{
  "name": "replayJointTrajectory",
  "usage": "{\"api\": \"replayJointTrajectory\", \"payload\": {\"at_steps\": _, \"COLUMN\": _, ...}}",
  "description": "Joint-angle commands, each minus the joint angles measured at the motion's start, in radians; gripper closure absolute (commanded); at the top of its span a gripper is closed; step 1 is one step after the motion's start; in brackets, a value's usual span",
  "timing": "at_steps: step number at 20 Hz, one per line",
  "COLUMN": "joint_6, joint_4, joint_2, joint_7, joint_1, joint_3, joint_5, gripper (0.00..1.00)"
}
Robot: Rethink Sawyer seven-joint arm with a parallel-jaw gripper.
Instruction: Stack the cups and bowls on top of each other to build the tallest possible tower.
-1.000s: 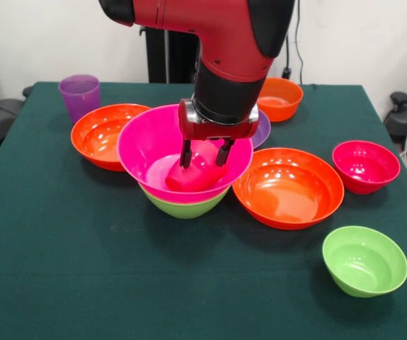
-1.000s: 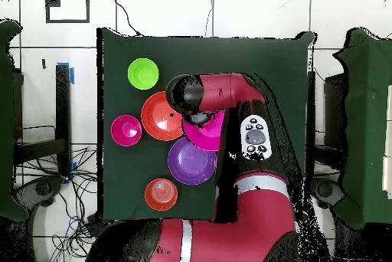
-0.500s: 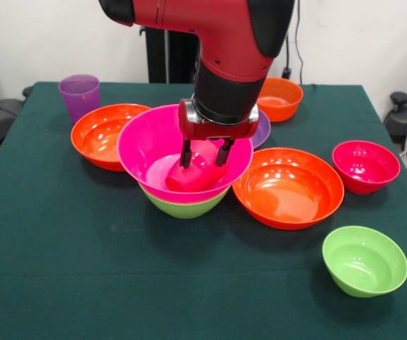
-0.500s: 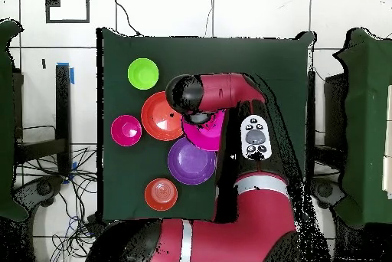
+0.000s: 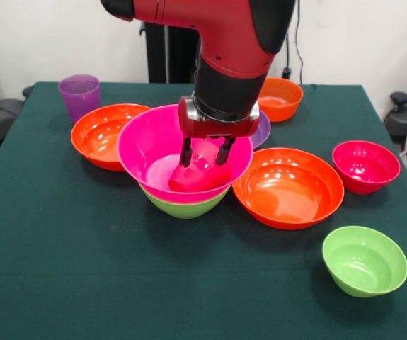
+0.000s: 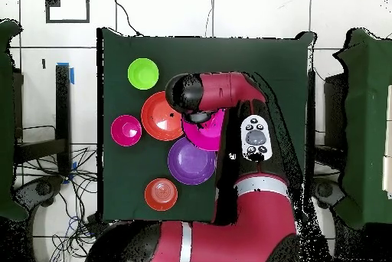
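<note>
The tower (image 5: 184,185) is a wide hot pink bowl (image 5: 146,145) nested in a lime green bowl (image 5: 185,205) at mid-table. A red-pink cup (image 5: 191,178) lies on the bottom of the hot pink bowl. My gripper (image 5: 204,161) hangs inside that bowl just above the cup, open, with its fingers spread to either side of the cup's upper end. A purple cup (image 5: 79,95) stands at the far left corner. In the overhead view the arm covers the gripper, and only a part of the hot pink bowl (image 6: 213,132) shows.
Around the tower are an orange bowl (image 5: 102,134) on the left, a large orange bowl (image 5: 288,188) on the right, a purple bowl (image 5: 262,130) behind the arm and a small orange bowl (image 5: 279,98) at the back. A red-pink bowl (image 5: 366,166) and a small lime green bowl (image 5: 364,260) sit at the right.
The gripper has risen a little above the red-pink cup, which stays lying in the hot pink bowl. The other bowls have not moved.
</note>
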Motion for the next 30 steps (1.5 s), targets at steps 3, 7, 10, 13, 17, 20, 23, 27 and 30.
{"api": "replayJointTrajectory", "payload": {"at_steps": 3, "joint_6": 0.036, "joint_4": 0.049, "joint_2": -0.025, "joint_7": -0.155, "joint_1": -0.017, "joint_3": 0.132, "joint_5": -0.017, "gripper": 0.00}}
{"api": "replayJointTrajectory", "payload": {"at_steps": 7, "joint_6": 0.028, "joint_4": 0.070, "joint_2": -0.037, "joint_7": -0.157, "joint_1": -0.023, "joint_3": 0.149, "joint_5": -0.014, "gripper": 0.00}}
{"api": "replayJointTrajectory", "payload": {"at_steps": 10, "joint_6": 0.018, "joint_4": 0.091, "joint_2": -0.045, "joint_7": -0.165, "joint_1": -0.036, "joint_3": 0.169, "joint_5": -0.010, "gripper": 0.00}}
{"api": "replayJointTrajectory", "payload": {"at_steps": 13, "joint_6": 0.008, "joint_4": 0.103, "joint_2": -0.043, "joint_7": -0.170, "joint_1": -0.042, "joint_3": 0.185, "joint_5": -0.014, "gripper": 0.00}}
{"api": "replayJointTrajectory", "payload": {"at_steps": 17, "joint_6": -0.021, "joint_4": 0.133, "joint_2": -0.037, "joint_7": -0.196, "joint_1": -0.069, "joint_3": 0.231, "joint_5": -0.014, "gripper": 0.00}}
{"api": "replayJointTrajectory", "payload": {"at_steps": 20, "joint_6": -0.023, "joint_4": 0.150, "joint_2": -0.029, "joint_7": -0.213, "joint_1": -0.082, "joint_3": 0.258, "joint_5": -0.026, "gripper": 0.00}}
{"api": "replayJointTrajectory", "payload": {"at_steps": 23, "joint_6": -0.014, "joint_4": 0.162, "joint_2": -0.020, "joint_7": -0.216, "joint_1": -0.084, "joint_3": 0.269, "joint_5": -0.048, "gripper": 0.00}}
{"api": "replayJointTrajectory", "payload": {"at_steps": 27, "joint_6": 0.001, "joint_4": 0.167, "joint_2": -0.016, "joint_7": -0.224, "joint_1": -0.092, "joint_3": 0.281, "joint_5": -0.068, "gripper": 0.00}}
{"api": "replayJointTrajectory", "payload": {"at_steps": 30, "joint_6": 0.007, "joint_4": 0.181, "joint_2": -0.021, "joint_7": -0.228, "joint_1": -0.098, "joint_3": 0.287, "joint_5": -0.078, "gripper": 0.00}}
